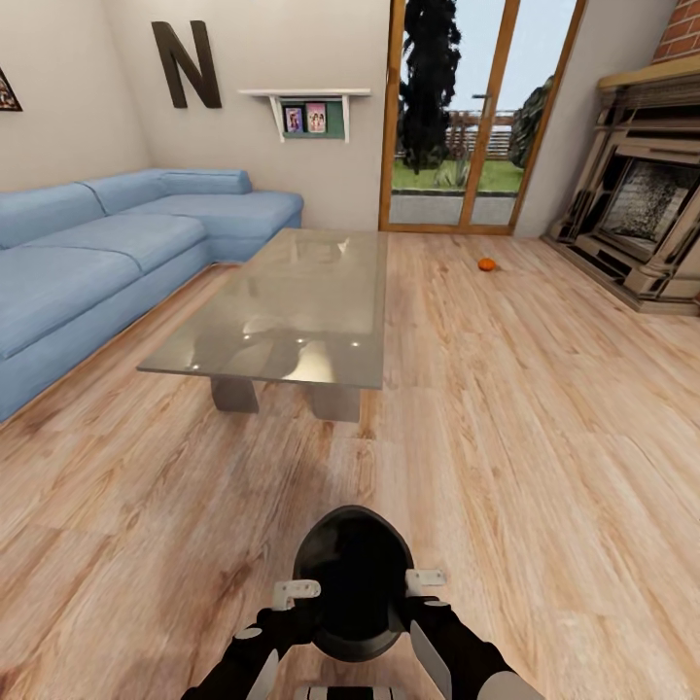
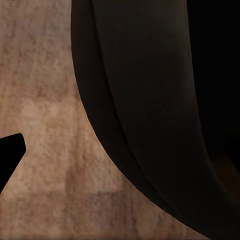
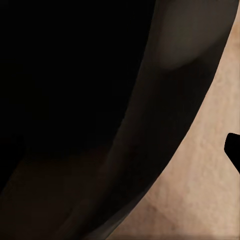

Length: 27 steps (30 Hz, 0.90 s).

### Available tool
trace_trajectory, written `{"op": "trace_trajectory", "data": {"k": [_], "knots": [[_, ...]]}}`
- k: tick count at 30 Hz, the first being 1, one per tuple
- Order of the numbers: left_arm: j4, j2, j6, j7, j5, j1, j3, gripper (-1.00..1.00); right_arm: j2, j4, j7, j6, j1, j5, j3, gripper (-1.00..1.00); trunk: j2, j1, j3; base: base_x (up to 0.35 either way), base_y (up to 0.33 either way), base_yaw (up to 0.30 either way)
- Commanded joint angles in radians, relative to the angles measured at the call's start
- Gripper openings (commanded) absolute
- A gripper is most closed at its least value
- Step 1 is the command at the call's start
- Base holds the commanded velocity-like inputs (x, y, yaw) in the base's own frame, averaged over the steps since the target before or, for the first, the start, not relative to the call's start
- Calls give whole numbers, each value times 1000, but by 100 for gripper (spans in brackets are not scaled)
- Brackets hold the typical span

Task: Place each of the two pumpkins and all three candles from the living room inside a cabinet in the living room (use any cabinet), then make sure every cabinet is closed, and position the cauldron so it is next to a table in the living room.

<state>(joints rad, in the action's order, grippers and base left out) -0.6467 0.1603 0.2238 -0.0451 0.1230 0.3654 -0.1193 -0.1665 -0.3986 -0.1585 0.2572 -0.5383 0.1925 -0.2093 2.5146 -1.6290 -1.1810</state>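
Black cauldron [image 1: 352, 581] clamped between two grippers, left gripper [image 1: 295, 590], right gripper [image 1: 426, 581]; one pumpkin [image 1: 486, 264] beyond

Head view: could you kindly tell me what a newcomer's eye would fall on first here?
First, the black cauldron low in the foreground, flanked by the left pincer and the right pincer above the wooden floor. Next, the glossy low table ahead, beside a blue sofa. A lone orange pumpkin lies on the floor near the fireplace.
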Motion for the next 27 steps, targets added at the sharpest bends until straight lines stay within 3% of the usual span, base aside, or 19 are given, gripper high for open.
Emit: {"op": "trace_trajectory", "data": {"k": [1,27], "knots": [[-1,-1,5,-6,9,0,-3,100,1,-2,-9,5,0,10,-8,100,0,0,-1,0,0,0],[-2,-1,3,-7,7,0,-6,100,2,-3,-3,-51,-1,12,-7,100,0,0,-1,0,0,0]]}}
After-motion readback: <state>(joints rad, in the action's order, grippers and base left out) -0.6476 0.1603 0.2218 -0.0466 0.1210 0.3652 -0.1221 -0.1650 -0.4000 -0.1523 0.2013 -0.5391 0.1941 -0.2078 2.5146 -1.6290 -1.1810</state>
